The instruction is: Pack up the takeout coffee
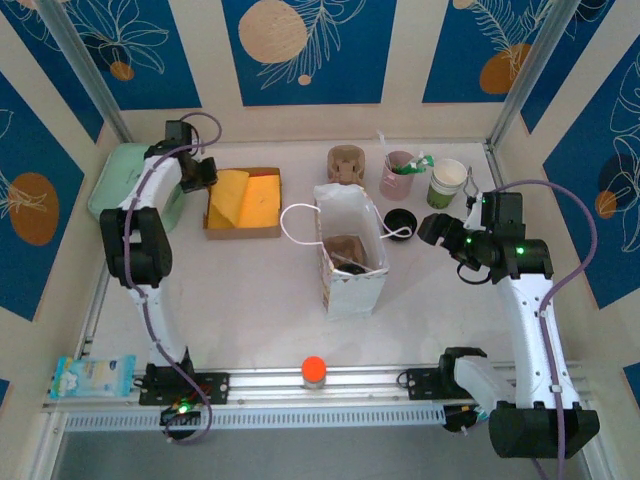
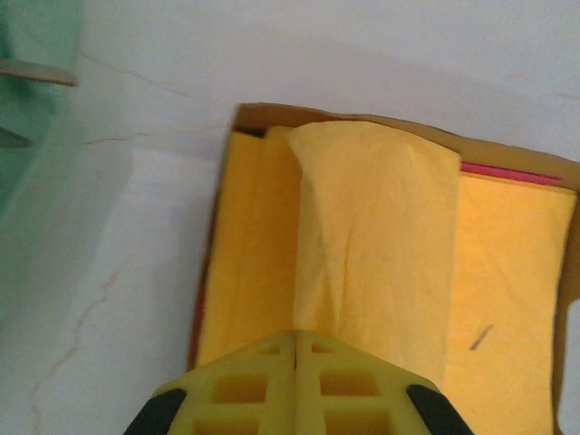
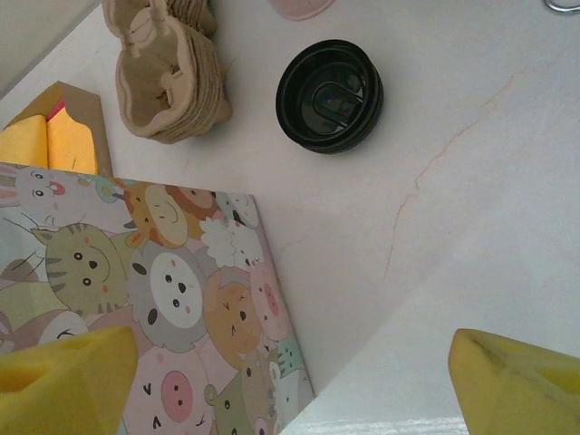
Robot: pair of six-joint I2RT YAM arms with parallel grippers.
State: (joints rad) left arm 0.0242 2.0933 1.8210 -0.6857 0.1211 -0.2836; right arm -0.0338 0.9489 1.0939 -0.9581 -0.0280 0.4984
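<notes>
Seeing paper bag [image 1: 350, 250] mid-table, packing not done yet. Hovering right gripper [image 3: 290, 376], jaws released, beside bag. Parking left gripper [image 2: 296, 362] clenched above napkin box [image 1: 240, 232]. Leaving black plastic lid lying just right of bag; grasp and drop-in pending.

a round black plastic lid [image 1: 400, 220] lies flat on the white desk [image 1: 260, 290], right of centre toward the far side. it sits just right of the cartoon-animal paper bag [image 1: 350, 255], apart from it. the lid [image 3: 329, 95] has a raised oval at its middle.
</notes>
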